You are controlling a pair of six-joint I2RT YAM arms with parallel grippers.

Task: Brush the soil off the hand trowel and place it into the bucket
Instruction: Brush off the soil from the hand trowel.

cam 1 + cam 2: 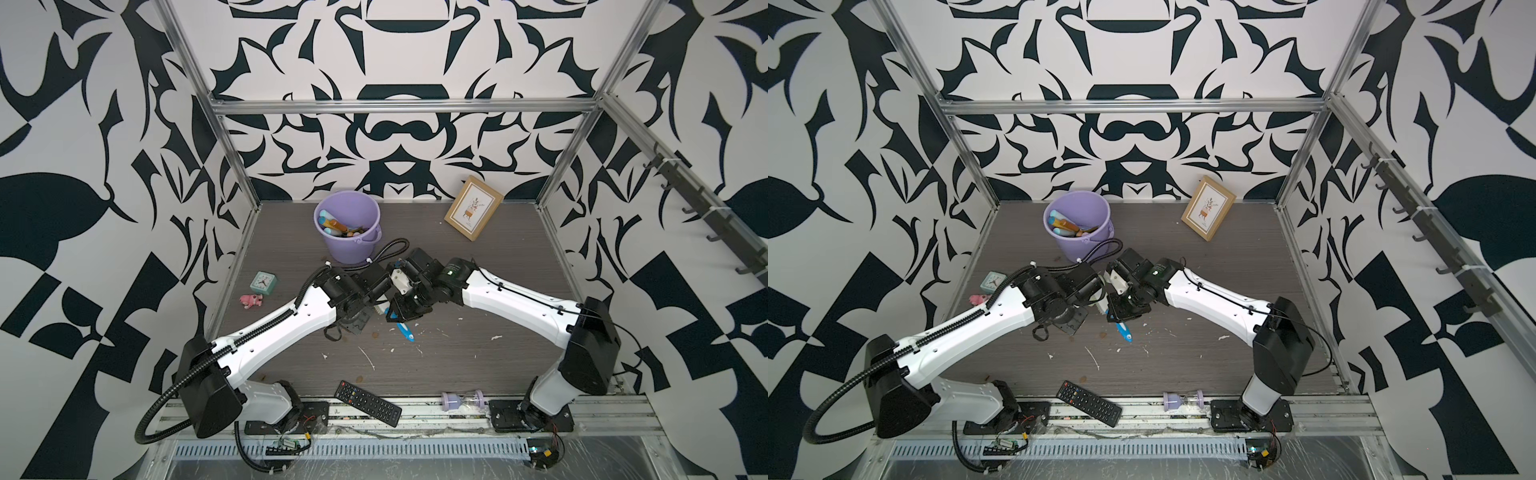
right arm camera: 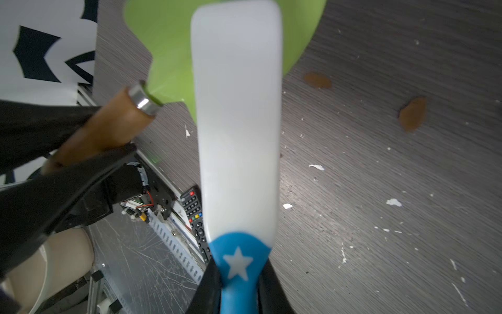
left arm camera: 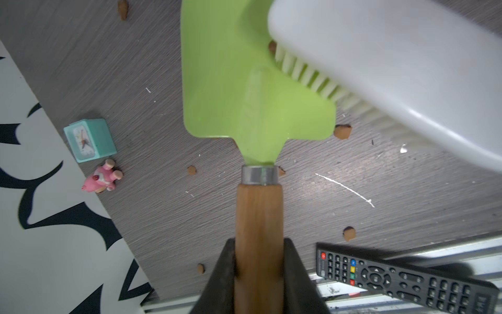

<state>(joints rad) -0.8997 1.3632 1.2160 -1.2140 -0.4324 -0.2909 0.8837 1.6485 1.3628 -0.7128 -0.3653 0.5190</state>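
Note:
The hand trowel has a green blade (image 3: 231, 81) and a wooden handle (image 3: 258, 212). My left gripper (image 3: 259, 261) is shut on that handle and holds the blade above the table. My right gripper (image 2: 239, 288) is shut on the blue starred handle of a white brush (image 2: 239, 122). The brush's bristles (image 3: 312, 78) rest on the blade, with one brown clump of soil (image 3: 272, 46) at their edge. More soil crumbs (image 3: 342, 131) lie on the table below. The lilac bucket (image 1: 348, 226) stands at the back left with several tools inside. In both top views the arms hide the trowel.
A black remote (image 1: 368, 397) and a lilac hourglass (image 1: 462, 400) lie at the front edge. A teal clock (image 1: 264, 282) and a pink toy (image 1: 251, 300) sit at the left. A picture frame (image 1: 473, 208) leans at the back right. White scraps (image 1: 368, 357) dot the table.

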